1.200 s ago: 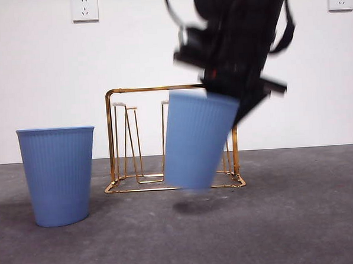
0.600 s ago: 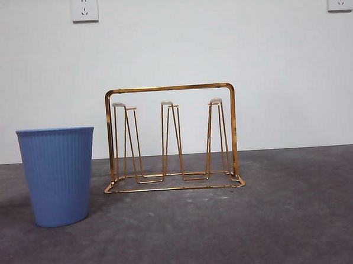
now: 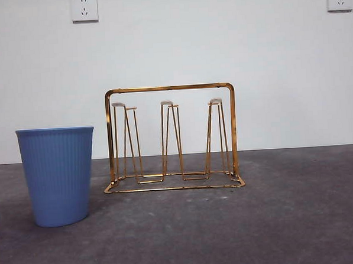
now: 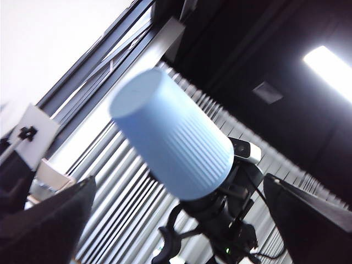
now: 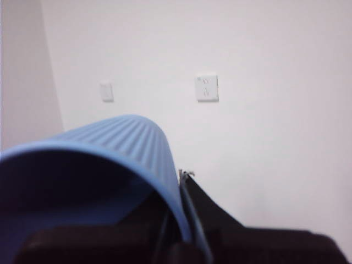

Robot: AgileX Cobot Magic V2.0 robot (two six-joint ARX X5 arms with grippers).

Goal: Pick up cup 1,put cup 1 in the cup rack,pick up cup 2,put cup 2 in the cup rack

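Note:
One blue ribbed cup point(image 3: 57, 176) stands upright on the table, left of the gold wire cup rack point(image 3: 171, 138), whose white-tipped prongs are bare. My right gripper point(image 5: 168, 220) is shut on the rim of a second blue cup point(image 5: 118, 151), one jaw lying along its outer wall. It is held high, out of the front view. The left wrist view shows that cup point(image 4: 173, 140) from below, bottom end up, on the right arm point(image 4: 214, 231). My left gripper point(image 4: 179, 184) is open and holds nothing, also out of the front view.
The rack stands near the back wall on the grey table point(image 3: 288, 221). Two white wall sockets point(image 3: 85, 8) sit high on the wall behind.
One second ago the arm carried the blue cup in front of the rack's right side. It has since lifted up and out of the front view. The standing cup and rack have not moved.

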